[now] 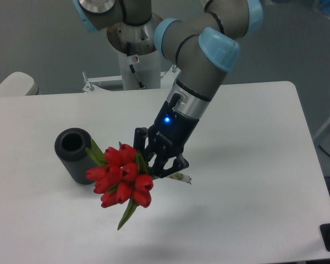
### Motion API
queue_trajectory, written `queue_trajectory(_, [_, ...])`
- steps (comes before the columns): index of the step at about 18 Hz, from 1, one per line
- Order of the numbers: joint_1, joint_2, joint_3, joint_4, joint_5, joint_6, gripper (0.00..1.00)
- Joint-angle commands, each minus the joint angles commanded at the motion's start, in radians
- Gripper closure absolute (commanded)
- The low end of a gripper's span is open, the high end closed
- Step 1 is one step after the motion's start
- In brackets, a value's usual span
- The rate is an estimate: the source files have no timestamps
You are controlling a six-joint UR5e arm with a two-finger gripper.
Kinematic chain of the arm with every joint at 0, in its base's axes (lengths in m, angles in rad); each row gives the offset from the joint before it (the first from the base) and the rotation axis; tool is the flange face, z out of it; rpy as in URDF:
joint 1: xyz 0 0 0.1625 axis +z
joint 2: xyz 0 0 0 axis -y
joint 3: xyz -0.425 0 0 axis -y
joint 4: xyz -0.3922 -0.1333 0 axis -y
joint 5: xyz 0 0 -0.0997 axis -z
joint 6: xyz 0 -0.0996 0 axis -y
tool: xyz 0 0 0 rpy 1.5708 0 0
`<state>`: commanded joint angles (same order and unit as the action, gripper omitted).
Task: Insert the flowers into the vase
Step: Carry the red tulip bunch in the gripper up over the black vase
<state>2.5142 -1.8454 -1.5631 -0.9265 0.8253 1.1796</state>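
Note:
The flowers are a bunch of red tulip buds with green leaves, held above the table at centre-left, buds pointing left and toward the camera. My gripper is shut on their pale stems, whose cut ends poke out to the right of the fingers. The vase, a short dark grey cylinder with a round opening, stands on the white table just left of the buds. The nearest buds overlap the vase's right side in this view; I cannot tell whether they touch it.
The white table ends at the right at a rounded edge. The arm's base column stands at the table's back middle. A pale rounded object sits beyond the far left corner.

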Motion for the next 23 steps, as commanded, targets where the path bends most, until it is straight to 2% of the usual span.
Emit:
queue_trajectory(9, [-0.011,0.0,-0.006,0.002,-0.009,0.0,0.82])
queue_trajectory(12, [-0.012,0.0,-0.009,0.017,-0.057,-0.053,0.82])
queue_trajectory(15, [-0.026,-0.002,-0.014,0.067,-0.074,-0.097,0.81])
queue_trajectory(21, [-0.071,0.0,-0.014,0.08,-0.087,-0.135,0.81])
queue_trajectory(23, [-0.069,-0.002,-0.014,0.08,-0.171,-0.144,0.82])
